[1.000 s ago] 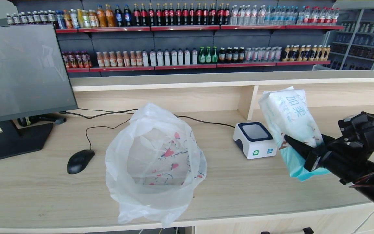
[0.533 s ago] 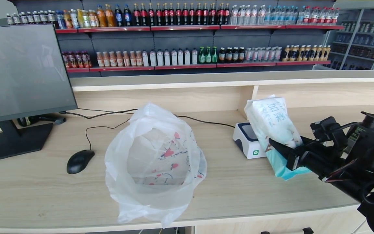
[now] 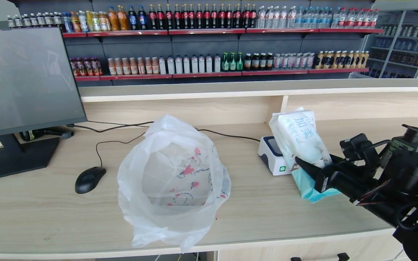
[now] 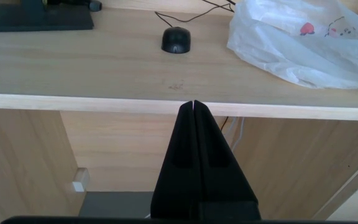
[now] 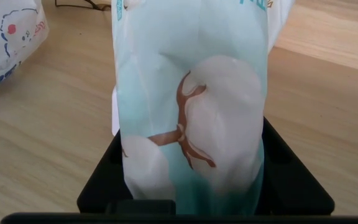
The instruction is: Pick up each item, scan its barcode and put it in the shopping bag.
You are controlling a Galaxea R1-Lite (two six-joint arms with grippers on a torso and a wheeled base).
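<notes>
Checkout counter (image 3: 267,217): just off its front edge the left gripper (image 4: 193,109) is held, fingers pressed together. Farther in, the right gripper (image 3: 314,164) clamps a tissue pack (image 3: 299,137) at three o'clock of the shopping bag (image 3: 172,181), tilted over the scanner (image 3: 271,156). The soft wrapping might slip, or the barcode might face away.

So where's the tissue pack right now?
The tissue pack is on the robot's right in the head view, held tilted in the right gripper at the scanner, right of the shopping bag.
</notes>
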